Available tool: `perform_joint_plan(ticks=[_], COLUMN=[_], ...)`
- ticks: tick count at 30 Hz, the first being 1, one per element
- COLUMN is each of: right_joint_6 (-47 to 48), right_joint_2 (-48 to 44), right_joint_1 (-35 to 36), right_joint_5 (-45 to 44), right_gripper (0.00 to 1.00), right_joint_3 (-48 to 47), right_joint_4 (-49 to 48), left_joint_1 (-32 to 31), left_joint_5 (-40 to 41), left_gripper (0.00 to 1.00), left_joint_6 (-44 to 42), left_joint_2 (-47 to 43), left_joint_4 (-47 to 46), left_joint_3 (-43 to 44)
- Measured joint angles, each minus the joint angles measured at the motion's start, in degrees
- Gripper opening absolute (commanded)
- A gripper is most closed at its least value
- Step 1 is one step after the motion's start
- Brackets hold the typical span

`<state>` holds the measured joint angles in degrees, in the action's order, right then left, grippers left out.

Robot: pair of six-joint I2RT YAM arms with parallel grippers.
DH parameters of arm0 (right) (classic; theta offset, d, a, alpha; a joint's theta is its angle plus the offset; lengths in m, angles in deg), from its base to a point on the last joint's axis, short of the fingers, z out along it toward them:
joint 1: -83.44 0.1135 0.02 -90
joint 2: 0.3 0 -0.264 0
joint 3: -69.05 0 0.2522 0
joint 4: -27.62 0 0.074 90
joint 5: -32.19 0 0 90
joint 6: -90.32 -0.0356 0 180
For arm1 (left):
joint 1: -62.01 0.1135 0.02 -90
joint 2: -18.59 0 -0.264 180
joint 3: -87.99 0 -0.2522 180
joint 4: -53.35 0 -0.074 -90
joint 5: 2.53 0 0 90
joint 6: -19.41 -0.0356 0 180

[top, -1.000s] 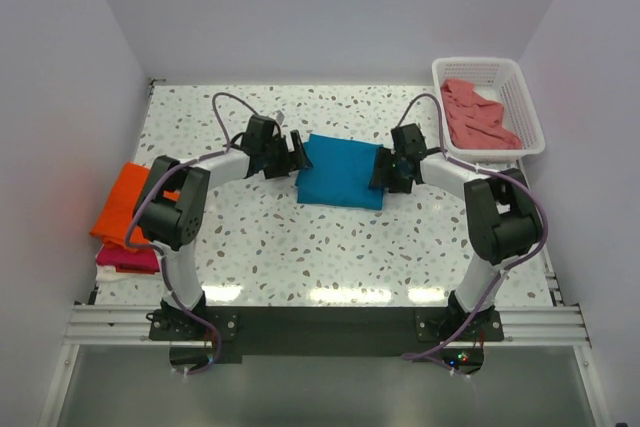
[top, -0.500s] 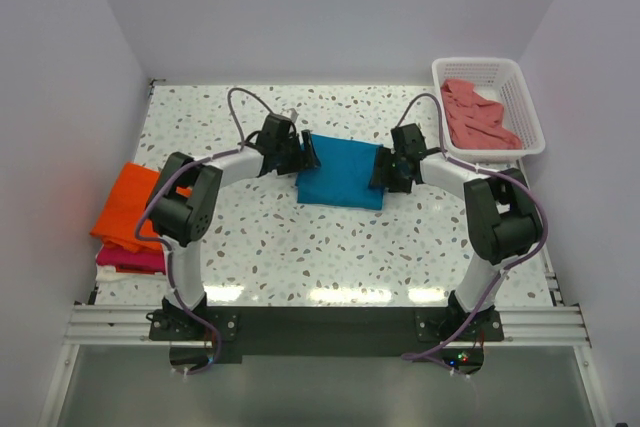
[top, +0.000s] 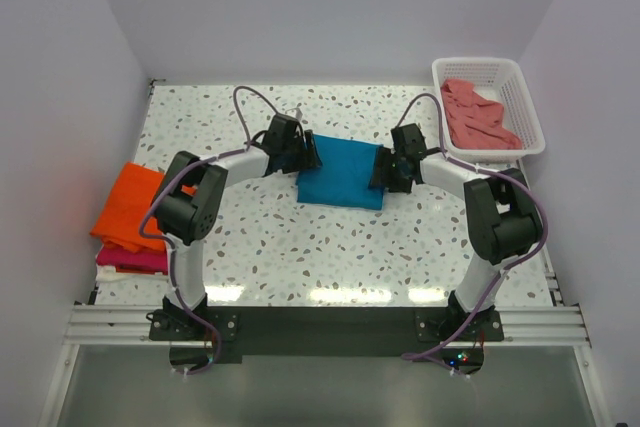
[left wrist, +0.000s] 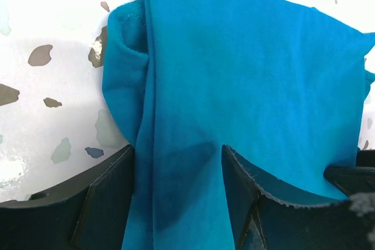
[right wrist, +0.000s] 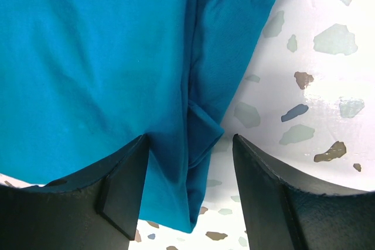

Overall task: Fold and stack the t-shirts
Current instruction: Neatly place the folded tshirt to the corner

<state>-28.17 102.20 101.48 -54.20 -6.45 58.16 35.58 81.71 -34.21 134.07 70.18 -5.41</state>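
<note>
A folded teal-blue t-shirt (top: 340, 175) lies on the speckled table mid-way between the arms. My left gripper (top: 306, 154) is at its left edge, open, with the folded edge (left wrist: 176, 115) lying between the fingers. At the shirt's right edge my right gripper (top: 383, 169) is open too, straddling the folded edge (right wrist: 202, 127). An orange t-shirt (top: 125, 202) lies on a magenta-red one (top: 128, 259) at the table's left edge. A salmon-pink t-shirt (top: 478, 115) is crumpled in the basket.
The white lattice basket (top: 490, 64) stands at the back right corner. White walls close in the speckled table (top: 300, 237) on the left, back and right. Both arms reach inward from their bases at the near edge.
My left gripper has moved right onto the teal shirt's left edge and its jaws have narrowed. The right arm and the shirt have stayed still.
</note>
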Motion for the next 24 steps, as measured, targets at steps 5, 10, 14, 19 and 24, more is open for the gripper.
perform_joint_plan(ticks=[5, 10, 14, 19, 24], right_joint_6=[0.00, -0.02, -0.02, -0.02, -0.02], right_joint_2=[0.00, -0.02, -0.13, -0.81, -1.38], right_joint_1=[-0.11, -0.11, -0.11, -0.24, -0.48], right_joint_5=[0.02, 0.11, 0.22, 0.42, 0.44], right_gripper=[0.63, 0.63, 0.63, 0.64, 0.64], right_joint_3=[0.00, 0.00, 0.04, 0.66, 1.14], right_joint_4=[0.00, -0.04, -0.11, -0.37, -0.57], left_joint_1=[-0.33, -0.70, -0.74, -1.14, -1.51], left_joint_5=[0.50, 1.53, 2.25, 3.82, 6.36], left_gripper=[0.61, 0.57, 0.47, 0.19, 0.00], left_joint_6=[0.02, 0.15, 0.59, 1.16, 3.69], left_joint_2=[0.70, 1.09, 1.55, 2.58, 3.72], left_joint_4=[0.02, 0.17, 0.85, 1.97, 5.05], left_joint_3=[0.87, 1.33, 2.03, 3.23, 5.57])
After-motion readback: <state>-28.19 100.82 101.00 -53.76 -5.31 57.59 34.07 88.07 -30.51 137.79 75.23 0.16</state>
